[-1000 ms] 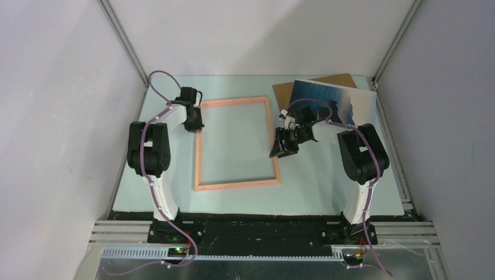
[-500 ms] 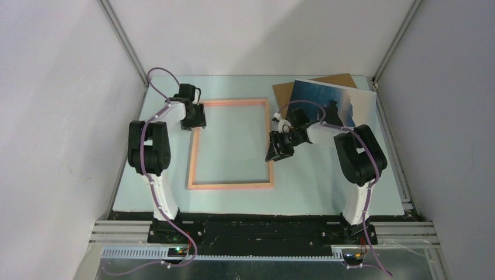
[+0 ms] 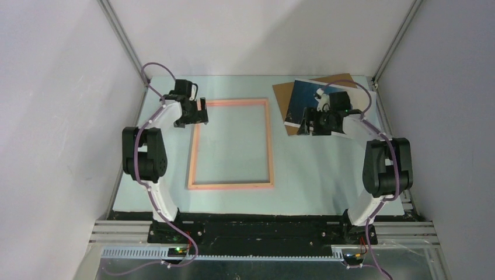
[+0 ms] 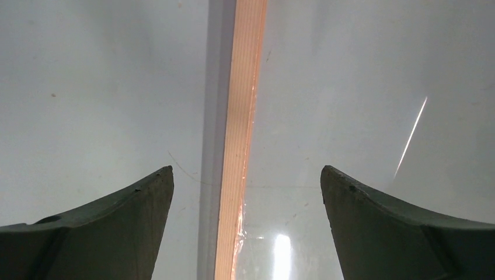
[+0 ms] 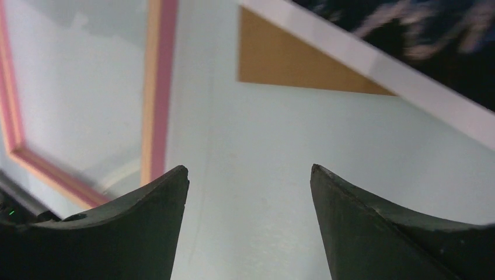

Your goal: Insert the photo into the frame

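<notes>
The pink frame (image 3: 233, 102) lies flat in the middle of the table. My left gripper (image 3: 204, 111) hovers over its far left corner, open; in the left wrist view (image 4: 247, 175) a frame rail (image 4: 242, 116) runs between the spread fingers without touching them. The photo (image 3: 295, 102), a blue seascape, lies at the back right, partly on a brown backing board (image 3: 282, 92). My right gripper (image 3: 304, 125) is over the photo's near left part, open and empty. The right wrist view (image 5: 250, 172) shows bare table between the fingers, with the photo's white edge (image 5: 373, 64) beyond.
The brown backing board (image 5: 292, 64) sticks out from under the photo at the back right. The frame's right rail (image 5: 160, 87) lies to the left of my right fingers. Enclosure walls and corner posts (image 3: 125, 44) border the table.
The left gripper opened wide and let go of the frame rail. The frame shifted left and straightened. The right arm swung from the frame's right rail back to the photo, opening wider.
</notes>
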Controlling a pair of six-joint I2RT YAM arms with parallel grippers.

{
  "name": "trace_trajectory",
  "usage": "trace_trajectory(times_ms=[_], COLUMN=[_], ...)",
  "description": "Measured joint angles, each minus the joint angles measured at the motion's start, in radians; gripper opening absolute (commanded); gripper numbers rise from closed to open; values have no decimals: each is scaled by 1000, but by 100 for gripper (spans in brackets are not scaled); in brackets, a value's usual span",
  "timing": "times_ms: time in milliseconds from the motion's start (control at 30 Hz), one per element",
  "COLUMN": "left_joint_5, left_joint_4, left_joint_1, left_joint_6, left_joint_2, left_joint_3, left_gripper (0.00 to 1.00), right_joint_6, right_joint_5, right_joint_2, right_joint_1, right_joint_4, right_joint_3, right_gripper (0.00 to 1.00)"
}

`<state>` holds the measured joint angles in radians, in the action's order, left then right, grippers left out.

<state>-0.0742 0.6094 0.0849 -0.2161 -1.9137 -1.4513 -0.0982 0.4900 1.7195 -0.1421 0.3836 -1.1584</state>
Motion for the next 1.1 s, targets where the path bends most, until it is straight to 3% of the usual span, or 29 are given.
trace_trajectory(times_ms=[500, 933, 1100], left_joint_5=[55, 108, 116], left_joint_4=[6, 5, 6], left_joint_1=[67, 125, 138], left_joint_6=[68, 114, 119], left_joint_2=[150, 178, 182], left_joint_3=[0, 9, 30], left_gripper=[100, 99, 99], right_joint_6=[397, 433, 437], right_joint_5=[-389, -438, -449], right_joint_2=[-67, 269, 348], right_joint_1=[125, 261, 277], right_joint_4=[41, 3, 9], right_joint_3=[-44, -364, -397], right_gripper=[80, 77, 76])
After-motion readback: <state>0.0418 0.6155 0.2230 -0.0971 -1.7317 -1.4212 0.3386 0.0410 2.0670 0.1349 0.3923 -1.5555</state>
